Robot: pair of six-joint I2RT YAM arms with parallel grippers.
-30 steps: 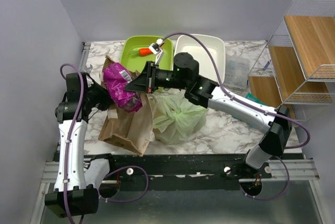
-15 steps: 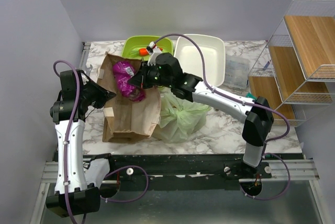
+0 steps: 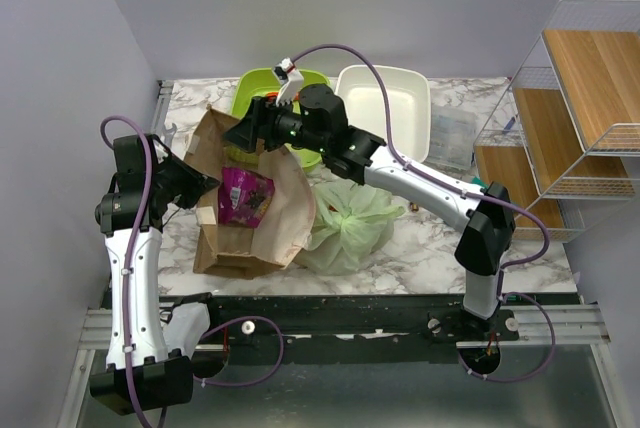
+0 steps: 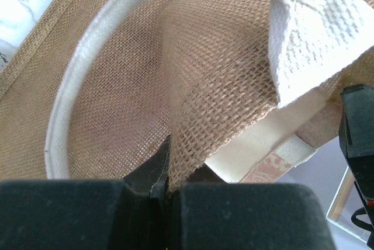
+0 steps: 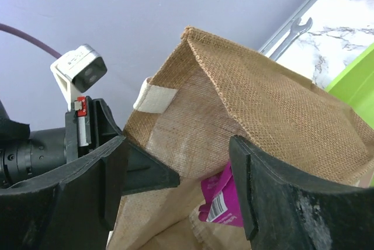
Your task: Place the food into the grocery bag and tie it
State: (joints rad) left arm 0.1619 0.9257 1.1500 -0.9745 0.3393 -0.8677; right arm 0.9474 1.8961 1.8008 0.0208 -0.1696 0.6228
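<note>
Burlap is nipped in the left gripper (image 4: 166, 175), its fingers pressed together on the rim of the brown burlap sack (image 3: 288, 210). The right gripper (image 5: 178, 168) hangs spread wide over the sack's mouth, above a magenta packet (image 3: 245, 198) inside. The pale-green grocery bag (image 3: 355, 230) touches the sack's right side.

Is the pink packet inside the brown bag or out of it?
Inside. The pink packet lies down in the open brown bag, its walls around it; the right gripper above is open and empty.
</note>
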